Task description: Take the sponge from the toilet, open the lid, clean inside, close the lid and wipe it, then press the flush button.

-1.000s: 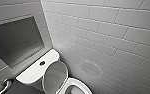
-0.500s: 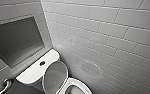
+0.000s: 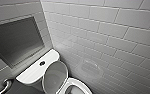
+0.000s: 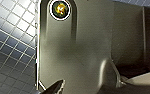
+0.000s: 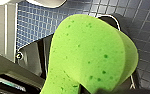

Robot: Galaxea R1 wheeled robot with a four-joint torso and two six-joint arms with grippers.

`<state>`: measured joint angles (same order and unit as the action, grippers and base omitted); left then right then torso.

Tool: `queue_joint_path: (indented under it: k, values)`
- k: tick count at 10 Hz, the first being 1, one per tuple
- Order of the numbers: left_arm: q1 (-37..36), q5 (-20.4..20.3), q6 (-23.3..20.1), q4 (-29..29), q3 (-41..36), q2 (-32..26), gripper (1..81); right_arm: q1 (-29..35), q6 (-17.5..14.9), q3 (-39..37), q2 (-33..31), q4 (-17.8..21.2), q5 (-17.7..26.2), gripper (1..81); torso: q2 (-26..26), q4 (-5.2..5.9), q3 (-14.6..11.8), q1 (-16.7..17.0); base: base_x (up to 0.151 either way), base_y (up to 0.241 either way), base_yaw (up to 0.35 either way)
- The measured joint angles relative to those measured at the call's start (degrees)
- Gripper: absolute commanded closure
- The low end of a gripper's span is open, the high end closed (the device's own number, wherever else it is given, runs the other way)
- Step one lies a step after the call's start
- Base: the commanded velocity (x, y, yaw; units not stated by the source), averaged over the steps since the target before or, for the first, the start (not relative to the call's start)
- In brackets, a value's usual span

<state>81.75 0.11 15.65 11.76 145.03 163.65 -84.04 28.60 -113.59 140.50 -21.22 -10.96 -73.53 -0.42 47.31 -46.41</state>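
Observation:
The toilet stands in the corner in the head view. Its lid (image 3: 54,75) is raised, leaning back against the tank with its greyish inner face showing. Below it, the white seat and bowl (image 3: 77,86) are uncovered at the frame's lower edge. The flush button (image 3: 42,63) is a small dark disc in the middle of the flat white tank top (image 3: 32,72). The bright green sponge (image 5: 91,55) looms large in the right wrist view, above dark tiled floor, and my right gripper (image 5: 91,90) is shut on its base. My left gripper is open with nothing in it.
White tiled walls close in behind and to the right of the toilet. A grey recessed panel (image 3: 16,42) sits in the left wall. A metal pipe (image 3: 6,85) curves beside the tank. Dark small-tiled floor (image 4: 11,50) lies under both arms.

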Motion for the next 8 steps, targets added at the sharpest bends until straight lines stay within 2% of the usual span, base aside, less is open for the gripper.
queue_joint_path:
  k: [4, 8]
  values:
    - [0.0, -0.09, 0.0, 0.02, 0.2, -0.02, 1.0, 4.0, 0.04, 14.4, -8.08, 0.01, -0.61, 81.1, 0.0, 0.0, 0.0, 0.0, 0.0, 0.0, 0.0]
    - [-0.41, -0.11, 0.02, 0.05, 0.2, 0.8, 1.0, 12.15, 0.06, 16.65, -10.31, 0.65, 0.88, 81.1, 0.0, 0.0, 0.0, 0.0, 0.0, 0.0, 0.0]
